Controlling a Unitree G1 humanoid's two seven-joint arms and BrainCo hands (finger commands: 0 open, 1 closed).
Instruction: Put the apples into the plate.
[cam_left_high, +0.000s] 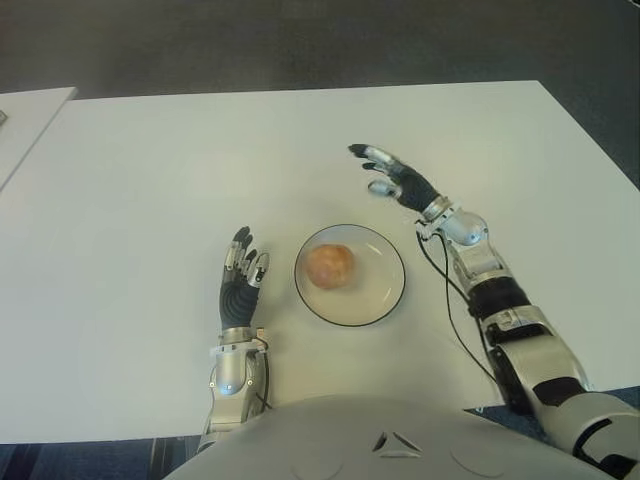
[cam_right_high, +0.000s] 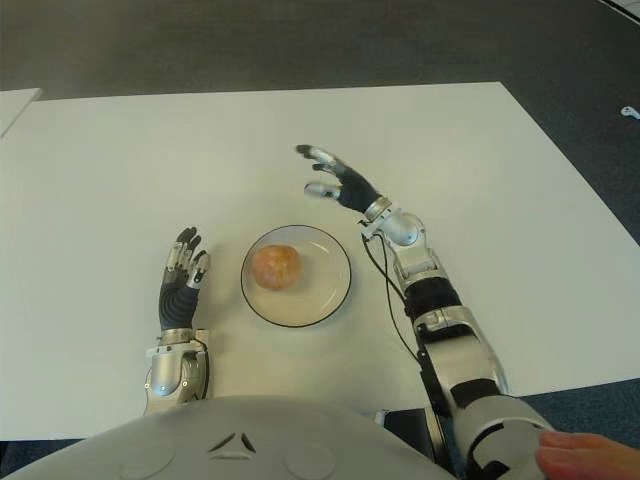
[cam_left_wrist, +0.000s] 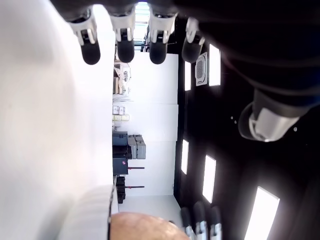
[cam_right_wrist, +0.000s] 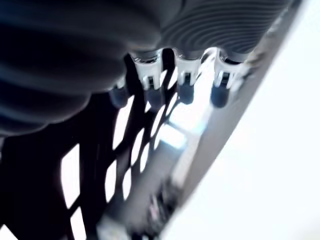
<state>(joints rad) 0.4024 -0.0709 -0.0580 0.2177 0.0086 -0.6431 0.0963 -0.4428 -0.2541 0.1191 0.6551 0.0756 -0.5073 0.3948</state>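
Note:
One reddish-orange apple (cam_left_high: 329, 266) lies in the white, dark-rimmed plate (cam_left_high: 380, 305) near the front middle of the white table (cam_left_high: 150, 180). My right hand (cam_left_high: 385, 173) hovers just beyond the plate's far right rim, fingers spread and holding nothing. The left hand (cam_left_high: 241, 265) shows to the left of the plate, fingers straight and empty. In the left wrist view the apple (cam_left_wrist: 142, 227) and the plate's rim (cam_left_wrist: 95, 210) appear beyond the extended fingertips (cam_left_wrist: 125, 50).
A second white table (cam_left_high: 25, 120) shows at the far left edge. A person's hand (cam_right_high: 590, 458) appears at the bottom right corner in the right eye view. Dark floor lies beyond the table's far edge.

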